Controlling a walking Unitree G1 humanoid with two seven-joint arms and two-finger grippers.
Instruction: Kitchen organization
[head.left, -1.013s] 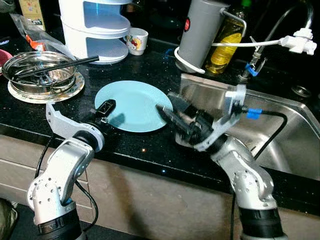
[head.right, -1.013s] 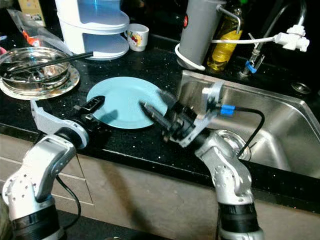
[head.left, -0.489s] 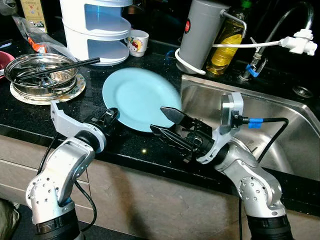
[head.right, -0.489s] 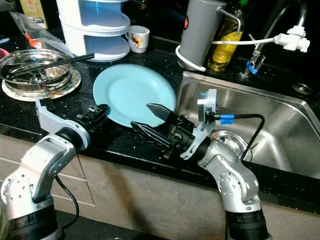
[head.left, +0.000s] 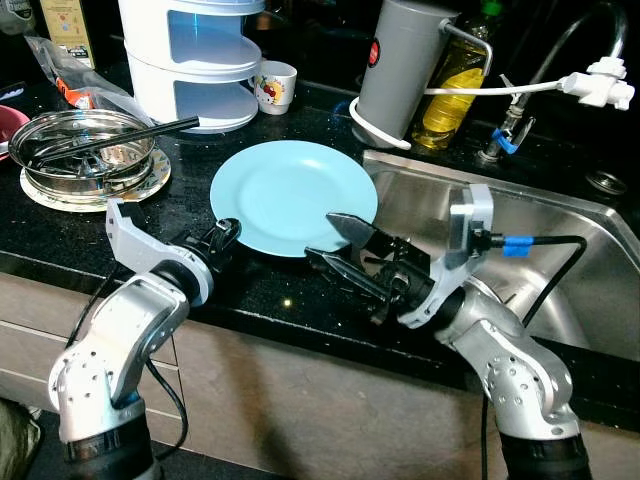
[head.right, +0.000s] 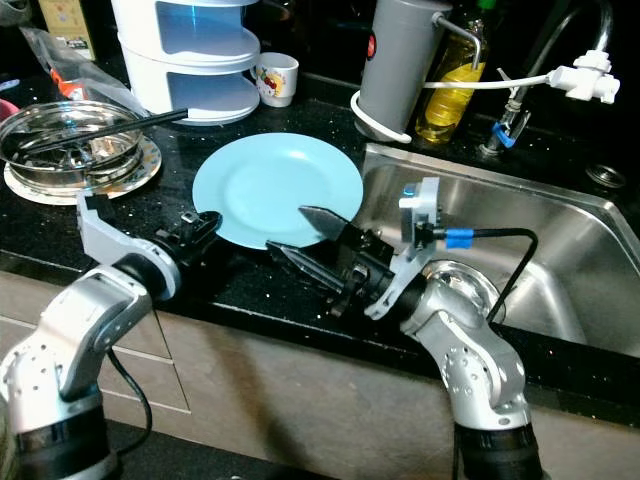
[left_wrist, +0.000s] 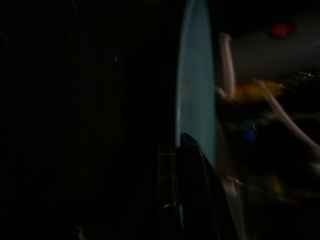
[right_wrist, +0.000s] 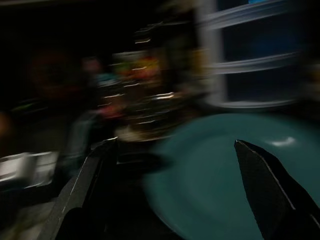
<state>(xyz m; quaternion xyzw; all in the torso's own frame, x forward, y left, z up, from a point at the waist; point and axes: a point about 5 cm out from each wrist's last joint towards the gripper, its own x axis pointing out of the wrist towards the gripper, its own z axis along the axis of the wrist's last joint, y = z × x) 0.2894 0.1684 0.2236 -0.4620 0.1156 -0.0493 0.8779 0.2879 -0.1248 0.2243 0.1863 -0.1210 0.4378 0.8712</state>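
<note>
A pale blue plate (head.left: 292, 195) sits at the centre of a black speckled countertop (head.left: 300, 290). It appears slightly raised and tilted at its near-left edge, because the left gripper (head.left: 222, 238) pinches the rim at about 8 o'clock; the left wrist view shows the plate edge-on with a black finger against it. This grip seems meant to lift or slide the plate for tidying.

At the plate's 4 o'clock the right gripper (head.left: 338, 243) hovers with its two long black fingers spread wide, one tip over the plate's rim and one over the countertop beside it. It holds nothing and looks placed to take the opposite edge.

At 3 o'clock from the plate lies a steel sink (head.left: 560, 250), a likely destination. At 9 o'clock a metal bowl (head.left: 85, 148) holding dark utensils rests on a patterned dish. At 11 o'clock stands a white tiered rack (head.left: 195, 60) with a small mug (head.left: 273, 84) beside it. At 1 o'clock stand a grey canister (head.left: 402, 70) and a yellow bottle (head.left: 448, 90).
</note>
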